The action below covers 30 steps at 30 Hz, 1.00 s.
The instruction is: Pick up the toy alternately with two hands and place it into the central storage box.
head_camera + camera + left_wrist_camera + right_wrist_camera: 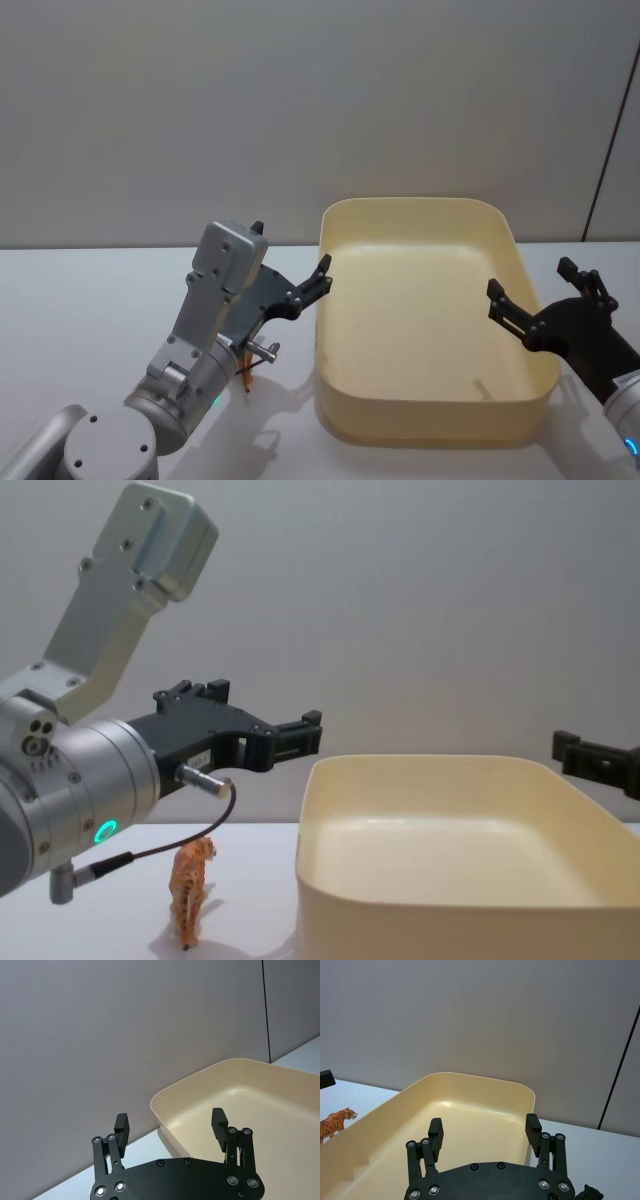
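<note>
The cream-yellow storage box (420,206) sits at the table's middle with nothing inside it. My left gripper (318,280) hangs open just outside the box's left rim (165,1106), above the table, with nothing between its fingers (121,1128). A small orange tiger toy (190,888) stands on the table below that arm, left of the box (400,920). My right gripper (528,277) is open and empty over the box's right rim (470,1078). The tiger (335,1123) also shows beyond the box in the right wrist view.
A small black toy figure (587,1193) peeks in beside the right gripper, outside the box. The white table (90,310) stretches to the left, bare but for the tiger. A plain grey wall stands behind it.
</note>
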{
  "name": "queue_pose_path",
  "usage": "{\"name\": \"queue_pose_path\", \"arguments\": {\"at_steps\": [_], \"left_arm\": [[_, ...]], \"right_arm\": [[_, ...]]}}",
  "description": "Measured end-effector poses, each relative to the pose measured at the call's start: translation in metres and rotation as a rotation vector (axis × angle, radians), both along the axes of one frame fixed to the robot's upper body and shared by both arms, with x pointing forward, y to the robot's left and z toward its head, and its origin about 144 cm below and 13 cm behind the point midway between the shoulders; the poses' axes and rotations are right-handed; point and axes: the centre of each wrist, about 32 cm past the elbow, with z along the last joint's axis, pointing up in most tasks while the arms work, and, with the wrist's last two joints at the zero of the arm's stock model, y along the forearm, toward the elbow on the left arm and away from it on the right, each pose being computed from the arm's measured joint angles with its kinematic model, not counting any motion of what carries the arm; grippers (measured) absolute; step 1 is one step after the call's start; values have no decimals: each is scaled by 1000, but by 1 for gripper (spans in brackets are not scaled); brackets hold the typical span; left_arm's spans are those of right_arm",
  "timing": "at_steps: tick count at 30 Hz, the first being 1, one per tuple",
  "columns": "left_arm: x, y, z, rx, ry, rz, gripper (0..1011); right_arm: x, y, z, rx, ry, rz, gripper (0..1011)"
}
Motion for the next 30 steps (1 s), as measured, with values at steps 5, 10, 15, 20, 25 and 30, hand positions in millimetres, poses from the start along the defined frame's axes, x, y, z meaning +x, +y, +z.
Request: {"name": "queue_pose_path", "arguments": {"at_steps": [5,10,15,20,25,30], "left_arm": [[0,0,0,0,0,0,1002],[0,0,0,0,0,0,1001],[0,0,0,0,0,0,1001],[0,0,0,0,0,0,1001],[0,0,0,0,0,0,1001],[0,0,0,0,0,0,1002]], "right_arm": [[-4,-4,1,-6,-4,-12,1001],[-12,-12,2,-13,-6,-48,1001],[-22,-22,3,-19,-2,-100,1001],[-30,-31,2,-21,14,-151,1001],[-39,-40,-1,-22,53,-204,1001],[-42,-44,-4,-22,91,-228,1001]]}}
